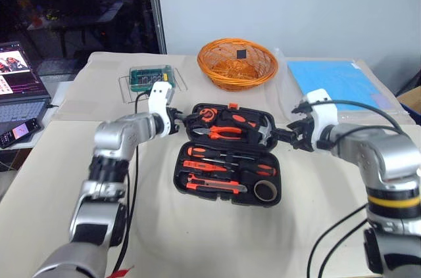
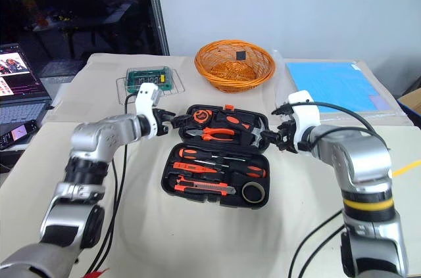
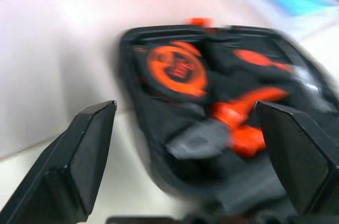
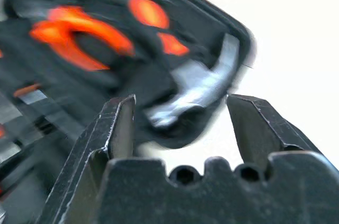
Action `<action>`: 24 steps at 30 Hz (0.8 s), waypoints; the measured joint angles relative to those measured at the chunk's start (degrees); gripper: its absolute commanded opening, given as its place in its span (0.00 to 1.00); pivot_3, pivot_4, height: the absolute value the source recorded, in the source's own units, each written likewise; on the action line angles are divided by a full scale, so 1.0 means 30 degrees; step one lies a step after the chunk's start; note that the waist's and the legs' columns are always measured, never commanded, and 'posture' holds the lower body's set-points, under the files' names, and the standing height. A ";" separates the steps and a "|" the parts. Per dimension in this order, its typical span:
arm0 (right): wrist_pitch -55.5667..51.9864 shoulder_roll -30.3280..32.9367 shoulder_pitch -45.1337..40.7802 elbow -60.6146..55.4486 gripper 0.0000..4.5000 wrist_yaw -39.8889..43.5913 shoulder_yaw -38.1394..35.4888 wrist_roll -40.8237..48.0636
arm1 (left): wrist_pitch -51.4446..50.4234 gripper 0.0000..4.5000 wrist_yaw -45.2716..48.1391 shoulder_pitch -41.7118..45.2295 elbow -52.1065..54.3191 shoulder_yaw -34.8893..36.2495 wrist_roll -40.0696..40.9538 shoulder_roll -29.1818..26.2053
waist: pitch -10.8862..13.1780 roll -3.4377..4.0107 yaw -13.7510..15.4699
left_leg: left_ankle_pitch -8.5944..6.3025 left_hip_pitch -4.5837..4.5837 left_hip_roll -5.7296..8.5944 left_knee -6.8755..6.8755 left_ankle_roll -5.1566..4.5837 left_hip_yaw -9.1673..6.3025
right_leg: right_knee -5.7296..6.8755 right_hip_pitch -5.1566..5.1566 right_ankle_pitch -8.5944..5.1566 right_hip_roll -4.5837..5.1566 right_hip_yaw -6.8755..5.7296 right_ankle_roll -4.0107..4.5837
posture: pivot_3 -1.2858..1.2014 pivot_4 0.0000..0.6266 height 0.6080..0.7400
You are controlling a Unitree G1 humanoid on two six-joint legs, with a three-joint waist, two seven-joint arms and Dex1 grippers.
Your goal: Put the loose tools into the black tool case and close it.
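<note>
Cloth-covered tabletop [image 1: 52, 179], bearing the black tool case [image 1: 227, 183] lying open at its middle. Slotted inside already: screwdrivers [image 1: 217, 157] and utility knife [image 1: 217, 186], so likely only closing left. Flanking the lid's two ends, left gripper [image 1: 186, 120] and right gripper [image 1: 284, 135], fingers spread and empty, apparently poised to fold it shut.

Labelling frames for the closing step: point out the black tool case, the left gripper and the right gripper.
black tool case [image 1: 182, 174]: left eye view, lower half's left rim.
left gripper [image 1: 186, 120]: left eye view, between fingertips.
right gripper [image 1: 284, 135]: left eye view, between fingertips.
</note>
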State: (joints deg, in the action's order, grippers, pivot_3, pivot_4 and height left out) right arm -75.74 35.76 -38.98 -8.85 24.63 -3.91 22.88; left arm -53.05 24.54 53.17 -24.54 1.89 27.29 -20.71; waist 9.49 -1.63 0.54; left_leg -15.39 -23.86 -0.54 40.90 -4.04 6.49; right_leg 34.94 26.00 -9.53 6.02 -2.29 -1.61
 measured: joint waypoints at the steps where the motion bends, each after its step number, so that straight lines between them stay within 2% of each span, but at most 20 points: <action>1: -0.0011 -0.0306 -0.0299 0.0820 0.71 -0.0077 0.0087 -0.0081 | 0.0007 1.00 -0.0224 0.0409 -0.0911 0.0179 -0.0137 0.0114 | 0.0000 0.0001 -0.0028 | 0.0006 0.0000 0.0006 -0.0010 0.0011 0.0002 | 0.0001 0.0001 0.0001 0.0002 0.0002 -0.0006 | 0.52 0.24 1.00; 2: 0.0017 -0.0631 -0.0568 0.1943 0.72 -0.0266 0.0254 -0.0236 | 0.0043 0.88 -0.0436 0.0920 -0.2168 0.0356 -0.0311 0.0237 | 0.0000 0.0001 -0.0105 | 0.0038 -0.0003 0.0008 -0.0032 0.0064 0.0003 | 0.0009 0.0003 0.0004 0.0002 0.0002 -0.0012 | 0.52 0.24 1.00; 3: 0.0034 -0.0830 -0.0724 0.2711 0.72 -0.0389 0.0379 -0.0436 | 0.0072 0.83 -0.0458 0.1072 -0.2775 0.0416 -0.0484 0.0267 | 0.0000 0.0001 -0.0174 | 0.0047 -0.0009 0.0010 -0.0043 0.0080 0.0004 | 0.0017 0.0007 0.0006 0.0002 0.0001 -0.0017 | 0.52 0.24 1.00; 6: 0.1163 -0.1107 -0.1493 0.5378 0.55 -0.0271 0.0989 -0.0844 | 0.0286 0.59 -0.0013 0.1184 -0.4259 0.0576 -0.0870 0.0391 | -0.0001 0.0002 -0.0333 | 0.0049 -0.0036 0.0015 -0.0059 0.0084 0.0004 | 0.0011 0.0016 0.0004 0.0005 -0.0004 -0.0046 | 0.52 0.24 1.00; 13: 0.3913 -0.1438 -0.2128 0.7470 0.00 0.0649 0.1481 -0.1281 | 0.0271 0.00 0.0565 0.1724 -0.5226 0.1159 -0.0994 0.0564 | -0.0008 -0.0017 -0.0451 | 0.0039 -0.0039 0.0067 -0.0007 -0.0001 0.0000 | -0.0018 -0.0013 0.0096 0.0081 0.0021 -0.0148 | 0.52 0.24 1.00; 18: 0.7853 -0.2013 -0.3325 1.0653 0.00 0.1299 0.2017 -0.2476 | 0.2932 0.00 0.0871 0.1971 -0.6838 0.1898 -0.1521 0.0911 | 0.0019 -0.0019 -0.0483 | 0.0078 -0.0023 0.0128 -0.0009 -0.0105 0.0005 | -0.0013 0.0024 0.0149 0.0145 0.0029 -0.0098 | 0.52 0.24 1.00; 22: 1.2379 -0.2169 -0.4698 1.3348 0.00 0.2249 0.2487 -0.3709 | 0.7294 0.00 0.1699 0.2064 -0.7225 0.1723 -0.2623 0.1140 | 0.0123 -0.0021 -0.0487 | 0.0231 -0.0123 0.0149 -0.0036 0.0055 -0.0004 | -0.0012 0.0122 0.0214 0.0145 0.0023 -0.0075 | 0.52 0.24 1.00; 24: 1.3705 -0.1986 -0.4813 1.3713 0.00 0.2945 0.2427 -0.3858 | 0.8203 0.00 0.2124 0.2024 -0.7042 0.1925 -0.2648 0.1189 | 0.0128 -0.0018 -0.0484 | 0.0228 -0.0145 0.0140 -0.0067 0.0049 -0.0003 | 0.0018 0.0125 0.0219 0.0141 0.0001 -0.0081 | 0.52 0.24 1.00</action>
State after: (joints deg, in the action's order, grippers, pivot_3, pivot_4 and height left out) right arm -34.62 29.80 -53.42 32.29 33.47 3.37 11.31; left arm -28.44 30.92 59.24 -45.66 7.66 19.35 -17.14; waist 9.87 -1.68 -0.91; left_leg -14.71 -24.29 -0.12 40.70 -3.90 6.48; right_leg 35.00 26.38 -8.87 6.45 -2.29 -1.86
